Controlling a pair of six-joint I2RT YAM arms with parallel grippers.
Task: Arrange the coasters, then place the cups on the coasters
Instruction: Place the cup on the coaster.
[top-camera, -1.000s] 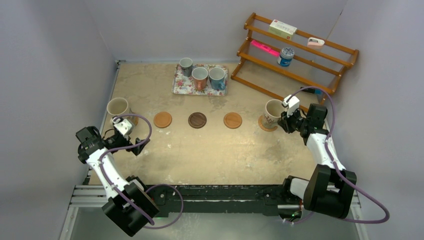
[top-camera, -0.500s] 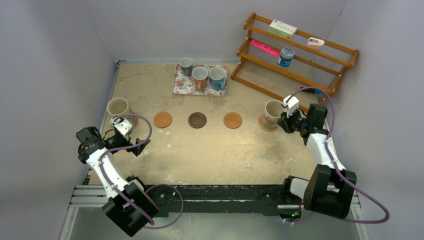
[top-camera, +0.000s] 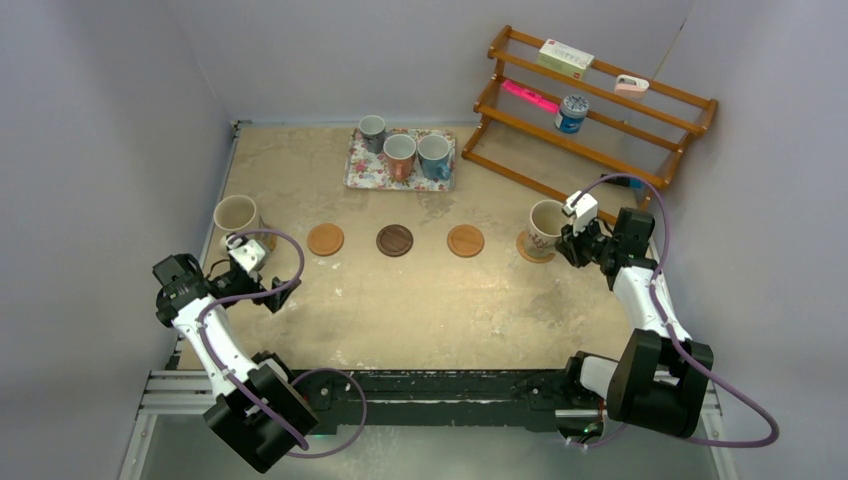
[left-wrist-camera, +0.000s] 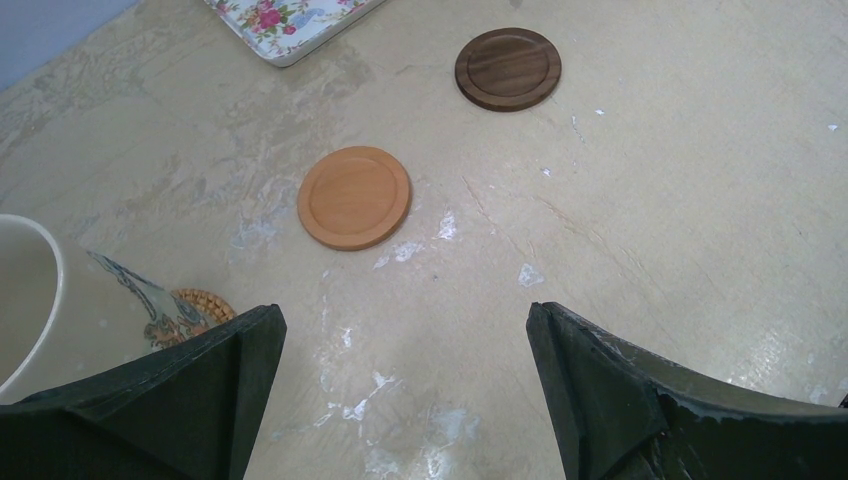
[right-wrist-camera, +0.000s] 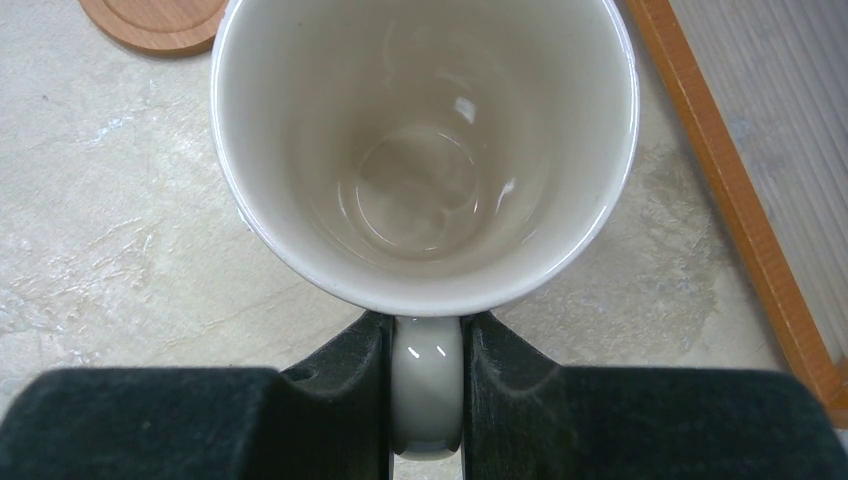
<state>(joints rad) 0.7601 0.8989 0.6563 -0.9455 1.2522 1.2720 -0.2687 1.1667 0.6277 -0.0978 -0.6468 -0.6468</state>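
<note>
Jaws of the right gripper (right-wrist-camera: 427, 350) are pinched on the handle of the cream mug (right-wrist-camera: 425, 150), which stands on the rightmost coaster (top-camera: 522, 250). The left gripper (left-wrist-camera: 400, 380) is spread wide, and the second cream mug (left-wrist-camera: 40, 300) stands on a woven coaster (left-wrist-camera: 200, 303) just beside one of its fingers.

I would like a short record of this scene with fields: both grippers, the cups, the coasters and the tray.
left gripper: open, holds nothing
right gripper: fingers shut on the handle of the right cream mug
left cream mug: stands on a woven coaster
right cream mug: over the far-right coaster; contact unclear
bare coasters: left orange coaster, dark brown coaster, right orange coaster
floral tray: holds grey-blue mug, reddish-orange mug, light blue mug
</note>
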